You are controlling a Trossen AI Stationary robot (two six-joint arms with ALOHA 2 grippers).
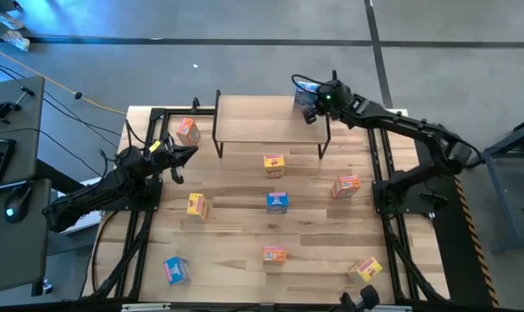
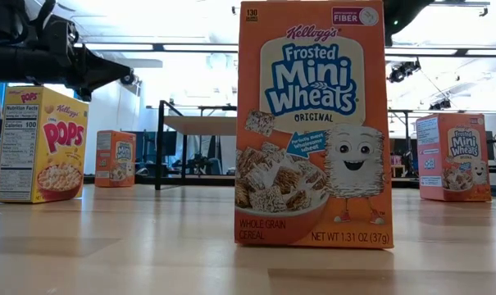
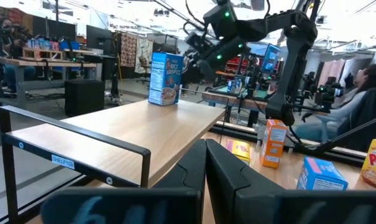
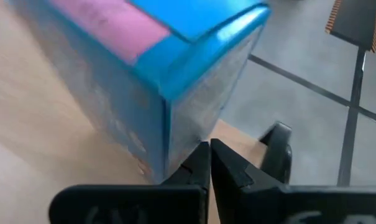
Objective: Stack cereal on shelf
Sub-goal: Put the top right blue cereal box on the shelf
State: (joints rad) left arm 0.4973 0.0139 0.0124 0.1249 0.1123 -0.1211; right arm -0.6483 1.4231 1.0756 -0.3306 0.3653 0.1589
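The shelf [image 1: 262, 121] stands at the table's far middle. One blue cereal box [image 1: 305, 97] stands upright on its base at the shelf top's far right corner [image 3: 165, 78]. My right gripper [image 4: 209, 155] is shut, its fingertips right beside that box's lower corner [image 1: 312, 113]. Several more cereal boxes stand on the table, among them an orange one [image 1: 188, 130], a yellow one [image 1: 274, 165] and a blue one [image 1: 277, 202]. My left gripper [image 3: 206, 155] is shut and holds nothing, over the table's left side [image 1: 188, 154]. My right gripper's shut fingertips [image 4: 200, 155] stand right at the blue box's upright corner edge [image 4: 169, 143], low on the box. They slant down from the table's right side. I cannot tell whether they touch the box. The box stands upright on the shelf top.
Other boxes are spread over the table: three orange [image 1: 346, 185], three yellow [image 1: 197, 204], two blue [image 1: 176, 269]. Most of the shelf top [image 3: 132, 124] is bare. In the low view an orange box [image 2: 313, 123] stands close to the camera.
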